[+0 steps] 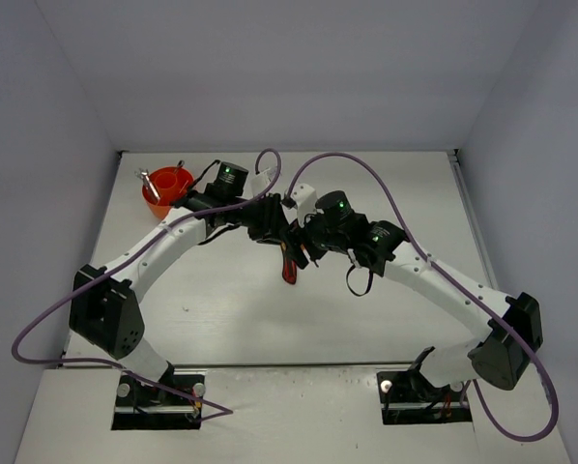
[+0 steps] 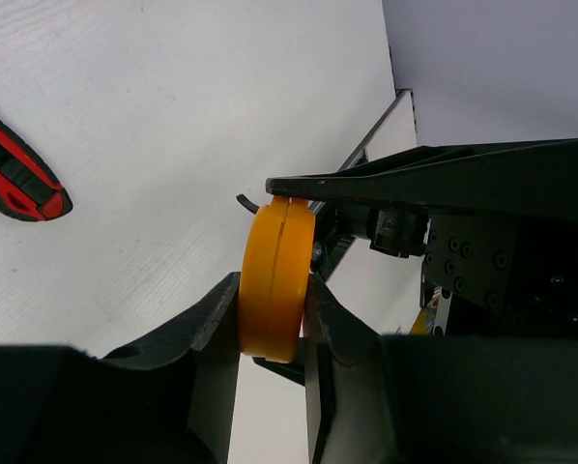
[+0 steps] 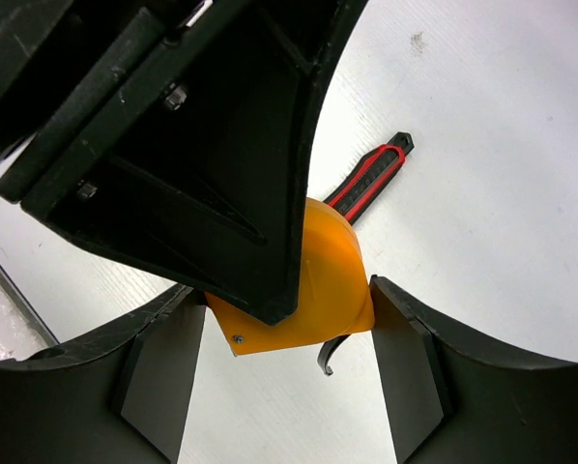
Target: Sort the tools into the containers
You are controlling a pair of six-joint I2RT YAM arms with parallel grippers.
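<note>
The round orange tape measure (image 2: 274,280) is held above the table between both grippers. My left gripper (image 2: 274,295) is shut on its flat sides. My right gripper (image 3: 281,290) closes on its rim (image 3: 332,285), with both fingers touching it. In the top view the two grippers meet mid-table, the left (image 1: 270,224) beside the right (image 1: 308,237). The red-black handled tool (image 1: 289,266) lies on the table just below them and shows in both wrist views (image 2: 18,184) (image 3: 371,179). The orange-red tub (image 1: 166,190) stands at the far left with silver wrenches (image 1: 146,179) sticking out.
Purple cables (image 1: 366,164) loop over both arms. A rail edge (image 1: 463,208) runs along the table's right side. Grey walls close in the table at the back and sides.
</note>
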